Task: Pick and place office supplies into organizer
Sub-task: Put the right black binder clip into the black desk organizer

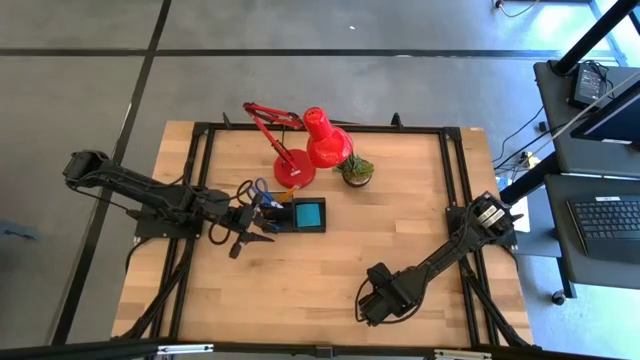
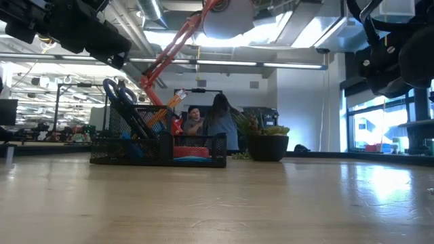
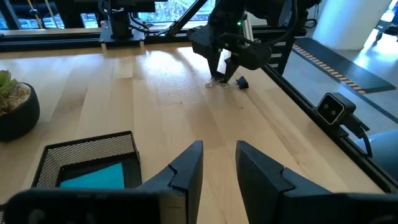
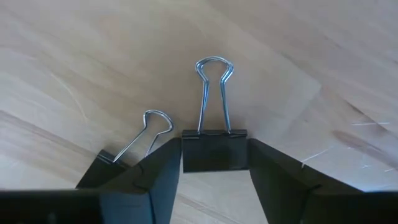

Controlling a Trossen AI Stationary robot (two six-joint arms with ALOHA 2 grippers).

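Observation:
Near the table's front edge, right of the middle, my right gripper (image 1: pixel 375 300) points down with its fingers around a black binder clip (image 4: pixel 214 152). A second binder clip (image 4: pixel 106 168) lies close beside it. The black mesh organizer (image 3: pixel 87 149) stands mid-table and holds a blue note pad (image 1: pixel 310 215), blue-handled scissors (image 1: pixel 260 190) and orange pencils (image 2: pixel 173 102). My left gripper (image 3: pixel 219 155) hovers open beside the organizer with nothing between its fingers. My right gripper pinches the binder clip's black body (image 4: pixel 186 155) between its two fingers, one on each end of the body. The fingers come from above, pointing down. The clip lies on the table with its wire handles (image 4: pixel 212 93) flat on the wood, pointing away from the fingers.
A red desk lamp (image 1: pixel 310 145) and a small potted plant (image 1: pixel 355 170) stand behind the organizer. A black rail frame (image 1: pixel 450 190) borders the table. Bare wood lies between the organizer and my right gripper. People sit in the room beyond the table.

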